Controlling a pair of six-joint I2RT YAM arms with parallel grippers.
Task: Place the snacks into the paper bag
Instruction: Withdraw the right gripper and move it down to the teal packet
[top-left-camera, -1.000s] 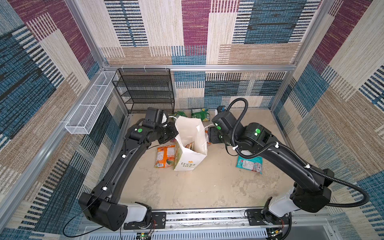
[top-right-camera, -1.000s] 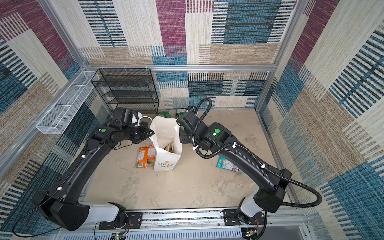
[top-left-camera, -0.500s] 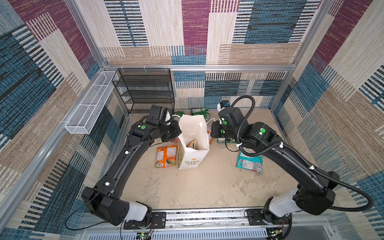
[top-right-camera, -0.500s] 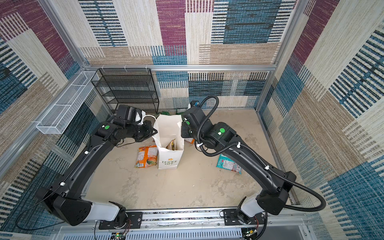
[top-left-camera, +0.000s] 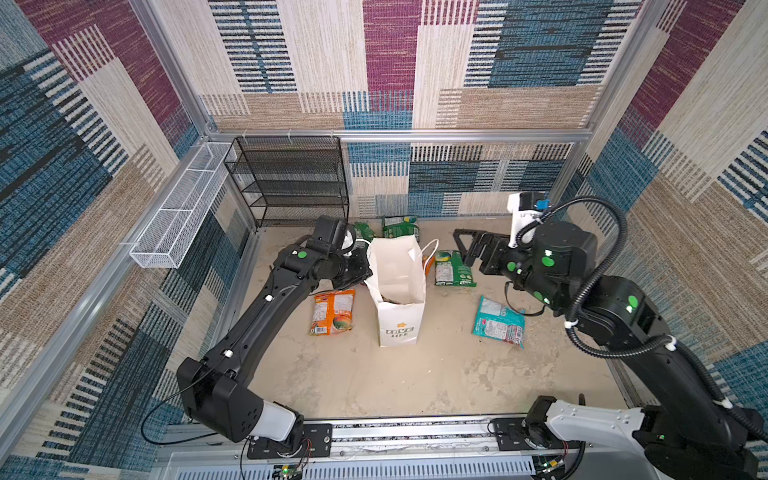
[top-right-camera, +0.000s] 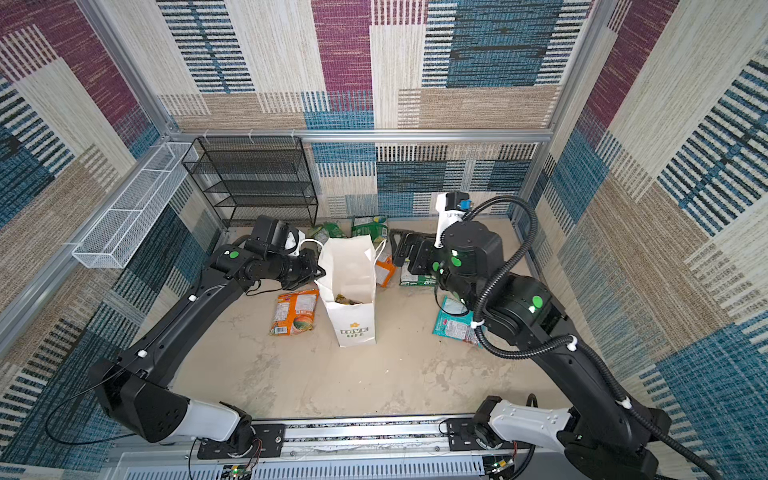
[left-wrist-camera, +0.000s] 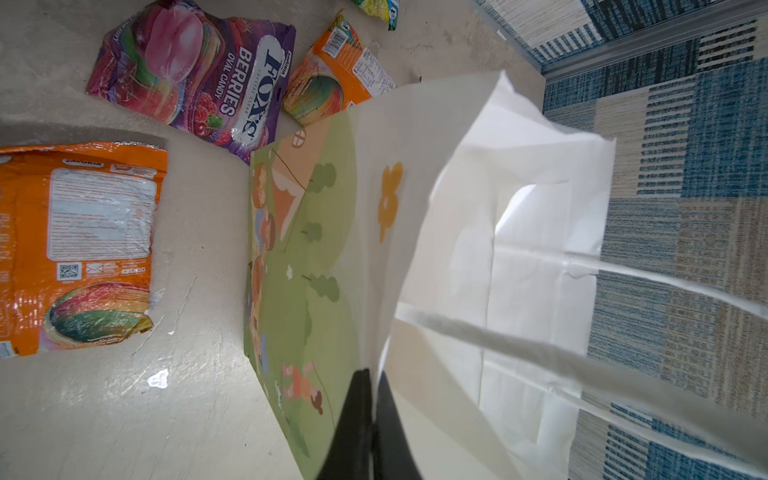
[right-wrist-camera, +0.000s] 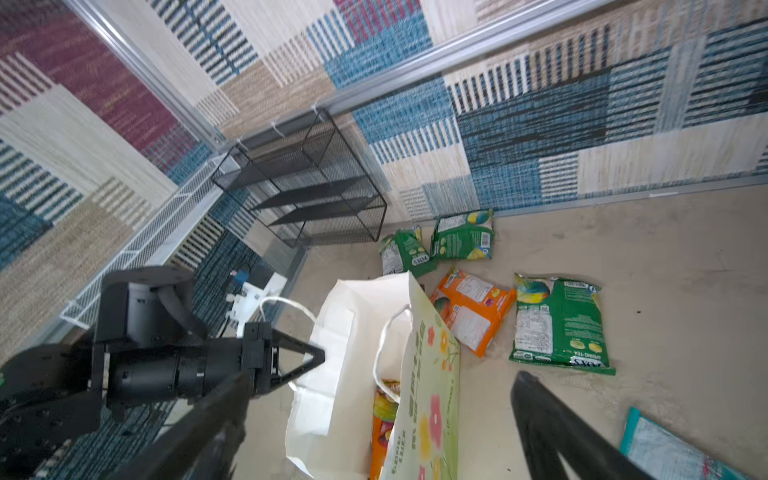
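moved: right claw (top-left-camera: 462, 248) backed off the paper bag (top-left-camera: 400, 329), now apart, spread wide
left claw (left-wrist-camera: 370, 376): clamped on its rim

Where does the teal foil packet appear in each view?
In a top view: teal foil packet lies right of the white paper bag.
In a top view: same place, partly behind the right arm.
Left wrist: not in it.
Right wrist: cut off at the picture's edge.
Shared landmark: the bag, in all views.
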